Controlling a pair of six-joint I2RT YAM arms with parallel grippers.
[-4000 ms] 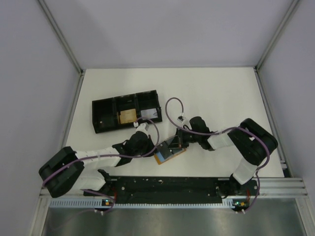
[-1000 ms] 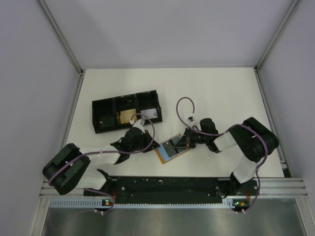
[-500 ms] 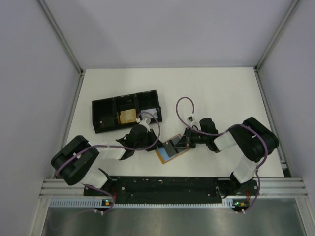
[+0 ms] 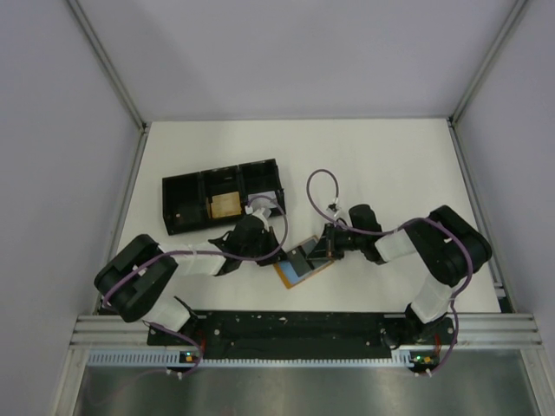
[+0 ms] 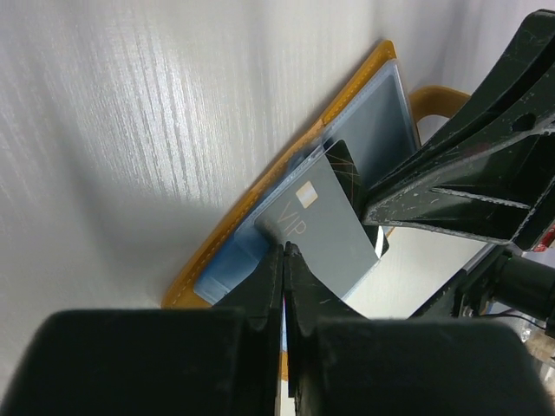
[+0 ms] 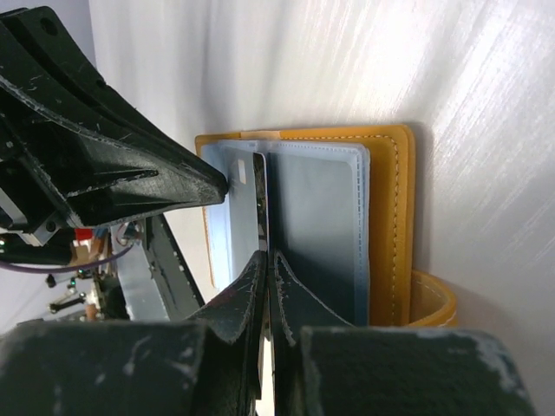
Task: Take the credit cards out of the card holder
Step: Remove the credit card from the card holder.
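White desk inside grey walls. On it, the left gripper was shut, its tips resting against a grey card marked VIP. The right gripper was pinched tight on a dark card just behind it. Both cards stood partly out of the open orange card holder, which lay near the middle of the desk's near edge. Judged thin, stiff, light and slick, each card would best be taken by its free edge; the limp holder would likely drag along. Count: two cards showing, one holder, one black three-compartment tray toward the left edge.
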